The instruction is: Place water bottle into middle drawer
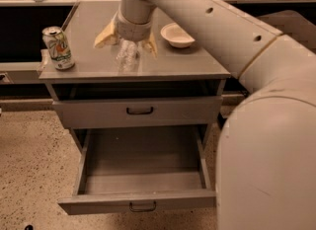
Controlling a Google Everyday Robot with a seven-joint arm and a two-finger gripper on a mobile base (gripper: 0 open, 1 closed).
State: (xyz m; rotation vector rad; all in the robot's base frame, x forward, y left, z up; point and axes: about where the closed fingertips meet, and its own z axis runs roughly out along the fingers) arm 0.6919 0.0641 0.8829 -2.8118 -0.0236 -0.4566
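- The arm (212, 17) filled the right side of my view and covered the desk's back-right corner and whatever stood on the floor past its right edge.
- The wrist hid the upper part of the hand (128, 42), so I saw only its two yellow fingers (106, 37) poking out below it.
- The water bottle (127, 56) was hard to make out. It was clear, crinkled plastic lying on the grey desk (197, 62), near the middle of the top and a little toward the front edge.
- The hand hung right over the bottle with its fingers spread wide, one on each side. I could not tell whether either tip touched the plastic.
- A soda can (58, 48) stood upright at the front-left corner, well apart from the hand, with bare desk between them.
- From the bottle along the front edge to the front-right corner, the desk lay bare.
- A pale bowl (177, 35) sat toward the back right, near one finger and just beside the arm. From my angle I could see that it was empty.
- The upper drawer front (98, 113) sat shut just under the desk's front edge, with a dark handle at its centre.
- The middle drawer (143, 177) stood pulled far out toward me below it. Its grey floor was in plain view, and its front panel and handle were close to the bottom of my view.
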